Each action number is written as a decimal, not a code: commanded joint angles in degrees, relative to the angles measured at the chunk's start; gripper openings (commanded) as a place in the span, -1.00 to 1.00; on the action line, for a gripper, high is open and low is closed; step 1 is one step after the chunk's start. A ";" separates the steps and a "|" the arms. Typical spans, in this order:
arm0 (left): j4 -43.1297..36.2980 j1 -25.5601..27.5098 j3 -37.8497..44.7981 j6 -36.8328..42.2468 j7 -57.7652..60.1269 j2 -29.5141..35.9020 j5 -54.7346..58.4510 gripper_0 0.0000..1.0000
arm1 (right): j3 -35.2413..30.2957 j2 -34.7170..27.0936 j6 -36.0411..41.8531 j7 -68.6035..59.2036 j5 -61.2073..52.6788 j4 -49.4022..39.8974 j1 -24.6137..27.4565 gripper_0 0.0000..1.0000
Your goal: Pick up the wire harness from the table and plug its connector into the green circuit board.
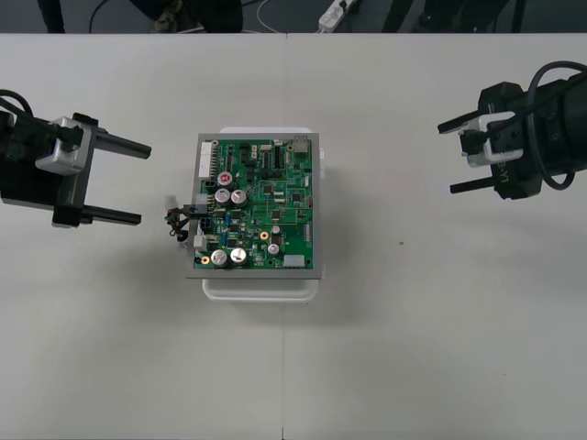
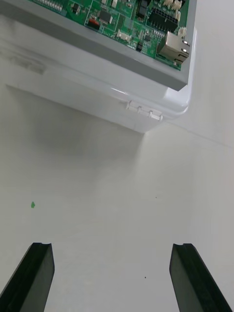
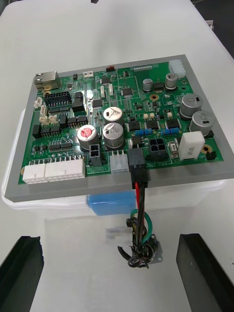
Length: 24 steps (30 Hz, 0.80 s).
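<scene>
The green circuit board rests on its white base in the middle of the table. The harness's black plug sits in a connector at the board's left edge, and its red, black and green wires hang down to the round metal socket on the table beside the base. In the front view the harness lies just left of the board. My left gripper stands open a short way left of it. My right gripper is open at the right side, well clear of the board.
The base has a small clip at its near corner. A tiny green speck lies on the table by the right gripper. Bare table spreads around the board. A power strip and cables lie on the dark floor.
</scene>
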 commanded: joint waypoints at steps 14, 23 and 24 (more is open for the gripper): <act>-4.47 0.77 6.13 -1.94 2.47 -6.29 -5.83 0.60 | -4.42 -2.64 0.06 5.75 -1.41 -0.16 5.01 0.38; -4.47 0.77 6.74 -1.94 3.18 -6.29 -7.93 0.60 | -5.21 -2.64 0.06 -0.14 -2.99 -0.16 5.09 0.38; -4.38 0.86 6.83 -1.94 3.35 -6.29 -8.11 0.60 | -5.21 -2.64 0.06 -1.46 -3.34 -0.07 5.09 0.38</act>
